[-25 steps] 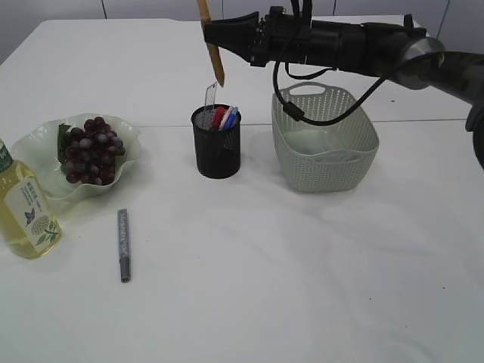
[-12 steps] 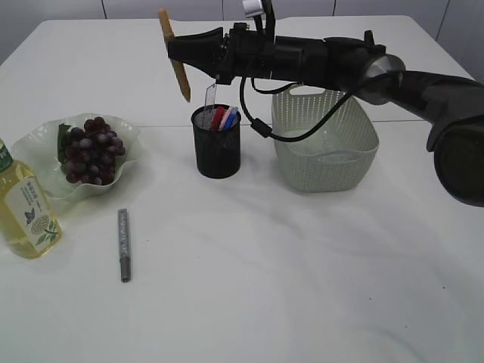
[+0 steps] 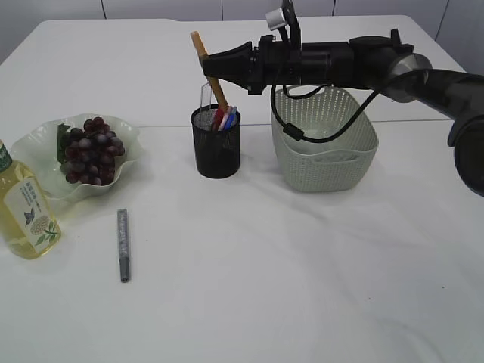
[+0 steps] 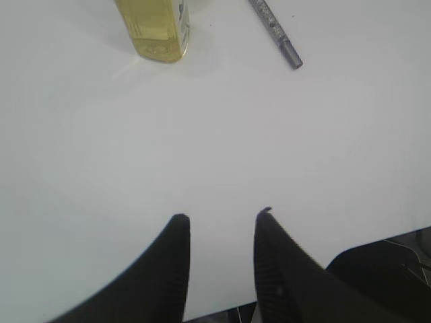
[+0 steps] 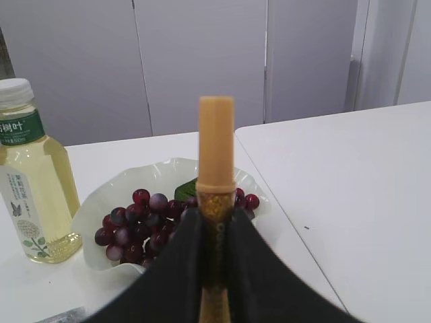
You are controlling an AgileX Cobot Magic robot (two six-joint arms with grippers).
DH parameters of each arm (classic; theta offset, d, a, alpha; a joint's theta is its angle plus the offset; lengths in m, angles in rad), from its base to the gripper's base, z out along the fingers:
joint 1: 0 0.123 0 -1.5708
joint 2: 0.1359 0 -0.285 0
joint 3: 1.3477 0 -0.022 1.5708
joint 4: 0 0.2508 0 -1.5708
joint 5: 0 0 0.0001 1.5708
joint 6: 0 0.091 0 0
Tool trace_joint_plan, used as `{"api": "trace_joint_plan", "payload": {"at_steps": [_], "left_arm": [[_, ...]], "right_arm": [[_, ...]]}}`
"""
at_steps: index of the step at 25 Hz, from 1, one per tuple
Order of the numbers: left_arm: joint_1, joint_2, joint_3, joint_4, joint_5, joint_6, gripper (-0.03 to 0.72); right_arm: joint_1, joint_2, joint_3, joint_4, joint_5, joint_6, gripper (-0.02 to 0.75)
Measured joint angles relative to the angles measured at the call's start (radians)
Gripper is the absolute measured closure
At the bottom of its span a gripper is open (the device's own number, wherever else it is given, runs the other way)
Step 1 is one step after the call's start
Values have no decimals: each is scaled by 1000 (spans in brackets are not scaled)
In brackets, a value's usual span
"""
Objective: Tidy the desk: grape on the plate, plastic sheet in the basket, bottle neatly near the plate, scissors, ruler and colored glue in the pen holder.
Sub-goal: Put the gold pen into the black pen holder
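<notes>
My right gripper (image 3: 214, 69) is shut on a gold-orange colored glue stick (image 3: 209, 69), held tilted with its lower end at the mouth of the black mesh pen holder (image 3: 217, 151). In the right wrist view the colored glue (image 5: 216, 148) rises between my fingers (image 5: 176, 269). Red and blue scissors handles (image 3: 225, 117) and a clear ruler (image 3: 206, 94) stick out of the holder. Grapes (image 3: 91, 151) lie on the wavy plate (image 3: 125, 127), with the bottle (image 3: 24, 204) at its left front. My left gripper (image 4: 222, 217) hangs open over bare table. I cannot see the plastic sheet.
A pale green basket (image 3: 327, 147) stands right of the pen holder, under my right arm. A grey pen-like stick (image 3: 123, 243) lies in front of the plate; the left wrist view shows it (image 4: 276, 33) beside the bottle (image 4: 156, 30). The table's near edge (image 4: 296, 272) is close.
My right arm swung the colored glue left past the pen holder, then back right and down, so its lower end now meets the holder's mouth. The left gripper has not moved.
</notes>
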Motion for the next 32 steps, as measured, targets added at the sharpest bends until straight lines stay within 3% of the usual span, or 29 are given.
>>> {"api": "trace_joint_plan", "payload": {"at_steps": [32], "left_arm": [[0, 0, 0, -60, 12, 0, 447]], "right_arm": [[-4, 39, -2, 29, 0, 0, 688]]}}
